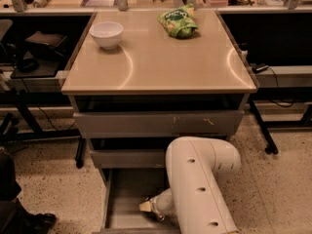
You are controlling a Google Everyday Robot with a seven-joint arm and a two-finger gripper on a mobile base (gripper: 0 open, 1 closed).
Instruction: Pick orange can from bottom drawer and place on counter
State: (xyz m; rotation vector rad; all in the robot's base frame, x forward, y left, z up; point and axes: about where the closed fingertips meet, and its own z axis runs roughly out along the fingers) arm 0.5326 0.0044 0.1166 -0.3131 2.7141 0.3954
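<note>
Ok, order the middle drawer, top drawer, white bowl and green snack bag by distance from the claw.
1. Middle drawer, just above the claw in the bottom drawer.
2. Top drawer, higher up.
3. White bowl, back left of the counter, and green snack bag, back right of centre: too close to call.

The thick white arm point(200, 179) comes up from the lower edge, bends at a rounded elbow and doubles back down and left. Its wrist ends in the hand point(147, 206), low inside the bottom drawer point(124, 194), pointing left.
</note>
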